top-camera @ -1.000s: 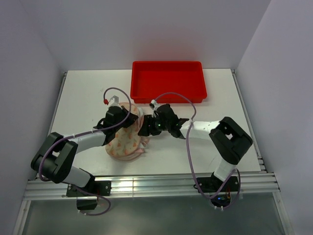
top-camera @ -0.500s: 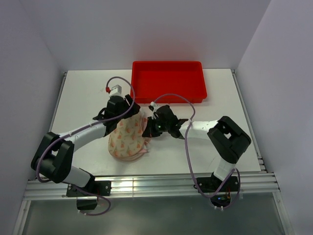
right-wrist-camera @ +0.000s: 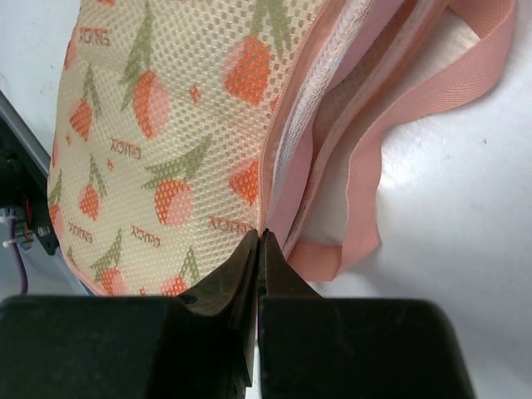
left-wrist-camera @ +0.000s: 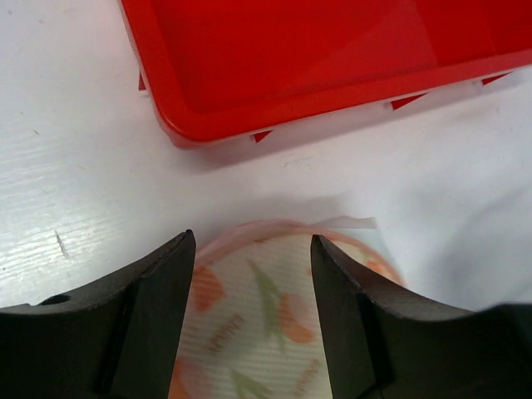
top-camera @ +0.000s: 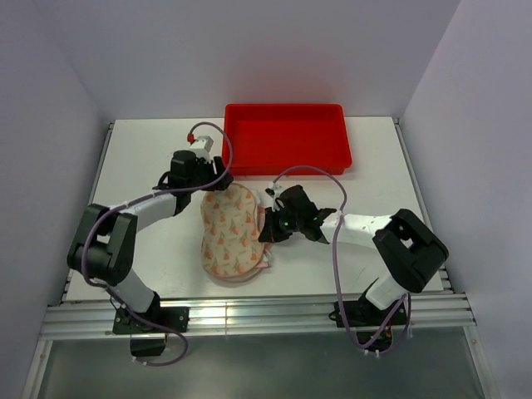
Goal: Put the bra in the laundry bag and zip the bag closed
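Observation:
The laundry bag [top-camera: 231,234], cream mesh with orange tulip prints and pink edging, lies flat in the middle of the table. My left gripper [top-camera: 216,183] hovers open over the bag's far end [left-wrist-camera: 266,316], its fingers [left-wrist-camera: 158,291] on either side without touching. My right gripper [top-camera: 266,233] is at the bag's right edge. In the right wrist view it [right-wrist-camera: 260,237] is shut on the pink zip edging of the bag [right-wrist-camera: 166,108], beside the pink loop handle [right-wrist-camera: 391,141]. The zip gapes there with pale fabric inside. I cannot tell whether that is the bra.
A red plastic tray [top-camera: 227,137] stands at the back of the table, just beyond the bag's far end; its near rim [left-wrist-camera: 249,116] shows in the left wrist view. White table surface [top-camera: 141,158] lies to both sides of the bag.
My left gripper let go of the bag, opened and drew back towards the tray. My right gripper shut on the zip edging. The bag slid right and now lies flatter.

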You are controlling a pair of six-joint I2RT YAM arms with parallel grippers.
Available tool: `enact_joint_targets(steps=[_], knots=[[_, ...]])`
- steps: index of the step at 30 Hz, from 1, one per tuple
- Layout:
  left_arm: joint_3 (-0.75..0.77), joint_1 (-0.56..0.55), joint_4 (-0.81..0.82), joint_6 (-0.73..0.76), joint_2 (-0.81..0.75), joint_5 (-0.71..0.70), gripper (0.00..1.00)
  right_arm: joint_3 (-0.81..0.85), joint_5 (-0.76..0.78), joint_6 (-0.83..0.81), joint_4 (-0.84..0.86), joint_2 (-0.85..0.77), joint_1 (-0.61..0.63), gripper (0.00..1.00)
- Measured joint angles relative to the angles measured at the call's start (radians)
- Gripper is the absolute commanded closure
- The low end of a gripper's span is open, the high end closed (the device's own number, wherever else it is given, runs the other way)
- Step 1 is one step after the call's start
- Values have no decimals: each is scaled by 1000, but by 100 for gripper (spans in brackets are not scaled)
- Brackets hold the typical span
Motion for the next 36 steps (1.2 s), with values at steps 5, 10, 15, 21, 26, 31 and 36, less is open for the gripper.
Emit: enact_joint_targets(steps=[5,10,15,21,26,31,36], knots=[[37,55,6,24,120,119,33,-43,-2,-7,-1,-47,-2,100],[38,69,19,24,145,146,31,-77,-2,-8,1,-66,-2,100],[40,82,65,-8,177,213,51,-89,1,-7,1,-71,-5,100],[-47,107,139,-87,178,266,98,-89,10,-7,0,-72,-14,100],[-165,114,164,-152,115,182,100,-85,42,-8,-14,-72,-24,100],[-351,115,197,-244,-82,38,100,-25,100,-11,-68,-63,-67,100],[-561,116,231,-359,-268,-68,100,149,187,-26,-107,29,-84,100]])
